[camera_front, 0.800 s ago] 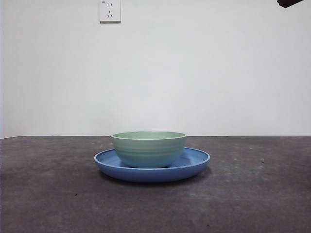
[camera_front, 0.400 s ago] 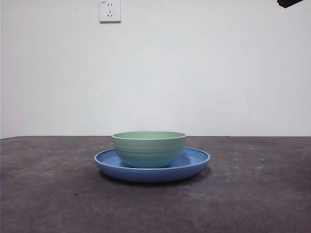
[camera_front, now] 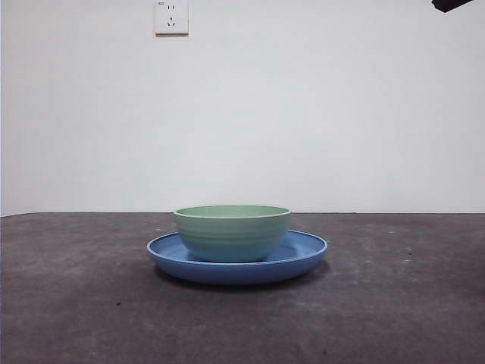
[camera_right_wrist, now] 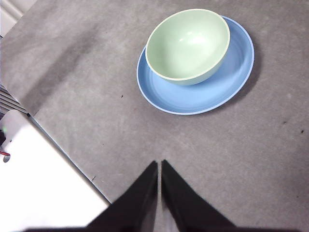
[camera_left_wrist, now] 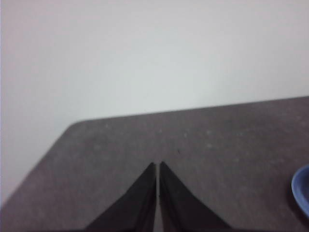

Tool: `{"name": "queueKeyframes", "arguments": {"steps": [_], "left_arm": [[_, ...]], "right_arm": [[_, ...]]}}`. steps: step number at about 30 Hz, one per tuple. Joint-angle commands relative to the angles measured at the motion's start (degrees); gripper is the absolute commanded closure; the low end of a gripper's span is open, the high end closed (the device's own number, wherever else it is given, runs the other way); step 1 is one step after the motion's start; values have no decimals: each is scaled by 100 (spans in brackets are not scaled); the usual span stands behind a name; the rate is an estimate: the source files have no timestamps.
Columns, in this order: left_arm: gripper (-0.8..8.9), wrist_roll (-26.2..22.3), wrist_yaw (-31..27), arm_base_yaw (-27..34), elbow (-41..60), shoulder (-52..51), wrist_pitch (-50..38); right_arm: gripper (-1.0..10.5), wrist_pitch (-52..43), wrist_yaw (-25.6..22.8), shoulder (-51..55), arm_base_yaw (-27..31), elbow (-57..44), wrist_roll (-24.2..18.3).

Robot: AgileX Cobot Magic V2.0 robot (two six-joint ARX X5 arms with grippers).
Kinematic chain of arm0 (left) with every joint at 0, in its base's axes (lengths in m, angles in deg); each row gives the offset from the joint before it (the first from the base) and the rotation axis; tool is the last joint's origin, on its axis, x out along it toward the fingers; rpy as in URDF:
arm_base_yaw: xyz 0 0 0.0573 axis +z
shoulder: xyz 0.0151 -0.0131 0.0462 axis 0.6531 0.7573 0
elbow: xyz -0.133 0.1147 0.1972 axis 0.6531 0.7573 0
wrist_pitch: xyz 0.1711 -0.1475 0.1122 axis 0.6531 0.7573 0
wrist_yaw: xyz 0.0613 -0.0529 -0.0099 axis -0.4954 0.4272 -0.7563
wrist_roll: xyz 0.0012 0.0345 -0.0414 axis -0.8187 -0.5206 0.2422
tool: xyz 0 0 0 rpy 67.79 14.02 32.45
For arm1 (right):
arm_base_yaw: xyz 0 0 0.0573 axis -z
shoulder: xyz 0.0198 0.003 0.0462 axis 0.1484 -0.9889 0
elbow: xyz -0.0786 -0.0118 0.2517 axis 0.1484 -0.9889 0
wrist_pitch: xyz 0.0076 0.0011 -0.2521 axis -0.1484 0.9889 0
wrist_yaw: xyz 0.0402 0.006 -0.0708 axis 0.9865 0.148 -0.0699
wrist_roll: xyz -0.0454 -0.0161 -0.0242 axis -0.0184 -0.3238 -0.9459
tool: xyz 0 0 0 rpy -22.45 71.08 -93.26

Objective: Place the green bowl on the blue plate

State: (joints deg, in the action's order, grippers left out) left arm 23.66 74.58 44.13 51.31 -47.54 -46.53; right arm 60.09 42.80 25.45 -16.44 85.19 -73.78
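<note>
Right tool [camera_right_wrist: 159, 164]: jaws clenched tip to tip, empty, held high above the grey worktop [camera_right_wrist: 87, 96], well apart from the dishes. Left tool [camera_left_wrist: 157, 165]: jaws likewise pressed together, empty, over bare worktop well short of its far edge, with only a sliver of the blue plate [camera_left_wrist: 301, 191] in sight. Green bowl [camera_front: 232, 231]: upright, empty, seated inside the blue plate [camera_front: 303, 258], roughly in the middle of it. Plate: flat on the worktop. Wall socket [camera_front: 171, 17]: on the white wall behind.
</note>
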Motion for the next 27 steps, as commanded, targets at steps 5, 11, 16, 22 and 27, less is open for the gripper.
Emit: {"name": "queueKeyframes", "arguments": {"steps": [5,11,16,22,27], "left_arm": [[802,195,-13,17,428,-61,-42],[802,330,-13,11,748,-61,-35],[802,343,-13,11,876,-61,-33],[802,350,-13,11,896,-61,358],[802,345,-11,11,896,-61,337]], "right_arm": [[938,-63,13,-42,-35,101,-50],[938,-63,13,-42,-35,101,-50],[938,-66,11,-42,-35,101,-50],[938,-68,13,-42,-35,101,-50],[938,-94,13,-42,-35,101,-50]]}}
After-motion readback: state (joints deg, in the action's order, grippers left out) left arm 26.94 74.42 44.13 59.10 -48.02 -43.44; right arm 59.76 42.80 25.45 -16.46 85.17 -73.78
